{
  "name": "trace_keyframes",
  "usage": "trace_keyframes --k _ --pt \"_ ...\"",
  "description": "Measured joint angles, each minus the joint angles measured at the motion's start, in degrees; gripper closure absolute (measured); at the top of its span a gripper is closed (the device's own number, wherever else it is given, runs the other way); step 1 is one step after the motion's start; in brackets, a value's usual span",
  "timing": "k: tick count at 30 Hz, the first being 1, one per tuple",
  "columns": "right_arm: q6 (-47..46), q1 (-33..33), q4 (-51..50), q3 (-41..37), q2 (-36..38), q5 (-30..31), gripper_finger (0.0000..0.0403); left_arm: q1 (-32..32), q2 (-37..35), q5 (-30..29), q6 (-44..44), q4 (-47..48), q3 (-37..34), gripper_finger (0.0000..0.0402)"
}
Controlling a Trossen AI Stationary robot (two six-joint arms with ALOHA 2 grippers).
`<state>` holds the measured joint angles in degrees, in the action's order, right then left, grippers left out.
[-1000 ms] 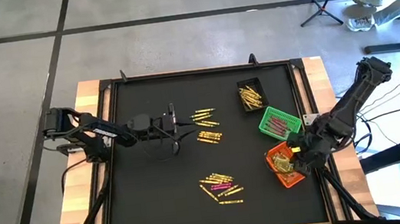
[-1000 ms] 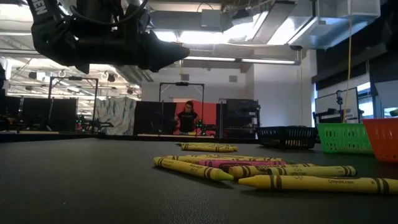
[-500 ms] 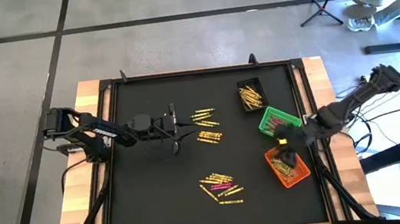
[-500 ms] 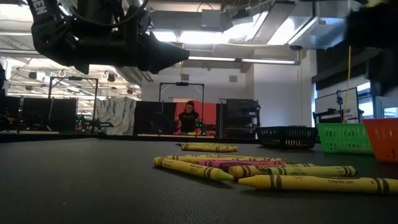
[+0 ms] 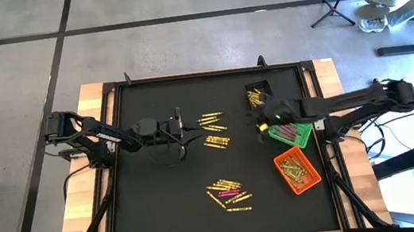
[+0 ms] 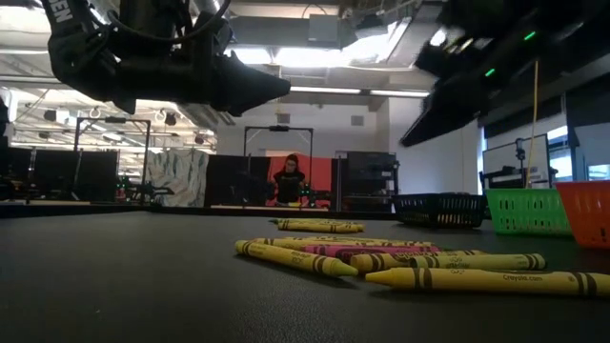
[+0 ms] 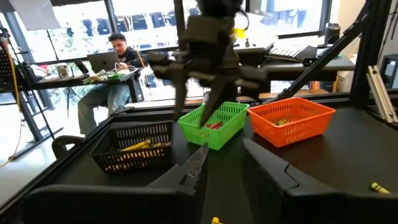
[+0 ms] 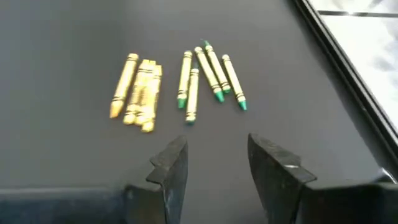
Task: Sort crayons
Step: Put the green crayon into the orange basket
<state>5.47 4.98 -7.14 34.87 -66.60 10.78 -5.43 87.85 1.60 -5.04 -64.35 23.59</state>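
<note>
Crayons [image 5: 227, 191] lie in loose groups on the black table [image 5: 163, 210]: one bunch near the front, mostly yellow with a pink one among them, and two smaller groups [image 5: 214, 130] nearer the middle. The right wrist view shows one group as plain yellow sticks [image 8: 138, 92] beside yellow sticks with green tips [image 8: 211, 73]. Three small bins stand along the right side: a black bin [image 5: 249, 89] holding yellow crayons, a green bin [image 5: 304, 138] holding red ones, and an orange bin [image 5: 310, 183] with yellowish ones.

The right gripper [image 5: 263, 118] reaches out over the table between the black and green bins, above the surface. Its two fingers [image 8: 171, 168] stand apart with nothing between them, pointed toward the middle groups.

The left gripper [image 5: 179, 127] hangs just beside those middle groups, on their left. Its fingers [image 7: 273, 177] show a narrow gap and hold nothing.

Beyond the table a person [image 6: 288, 183] sits in the room.
</note>
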Motion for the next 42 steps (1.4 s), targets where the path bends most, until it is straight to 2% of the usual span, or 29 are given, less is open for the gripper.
trace_keyframes --k 9,11,18,24,27,36,39,42 --pt "4.07 12.52 23.67 0.09 -19.56 -8.84 0.0240 -0.01 0.00 -1.59 0.00 1.26 0.00 0.0322" --pt "4.04 14.50 26.01 1.48 -23.72 -11.52 0.0240 0.00 0.00 -1.59 0.00 1.33 0.00 0.0322" --pt "5.32 18.51 21.46 12.05 -35.45 -16.62 0.0240 -0.02 0.00 -2.55 -0.02 1.56 0.00 0.0322" --pt "10.00 18.80 8.82 22.56 -41.84 -16.79 0.0240 -0.04 0.00 -2.57 -0.04 2.38 0.00 0.0322" --pt "10.14 18.66 6.35 25.59 -43.89 -17.21 0.0240 -0.04 0.00 -2.58 -0.04 2.70 0.00 0.0322" --pt "13.11 18.74 4.07 26.53 -45.86 -19.54 0.0244 -0.02 0.00 -2.59 -0.01 4.66 0.00 0.0322" --pt "14.18 18.68 3.97 26.53 -45.90 -19.89 0.0266 -0.02 0.00 -2.59 0.00 4.68 0.00 0.0322" --pt "14.35 18.70 3.50 26.53 -45.95 -21.54 0.0307 -0.02 0.00 -2.59 0.00 4.70 0.00 0.0322"
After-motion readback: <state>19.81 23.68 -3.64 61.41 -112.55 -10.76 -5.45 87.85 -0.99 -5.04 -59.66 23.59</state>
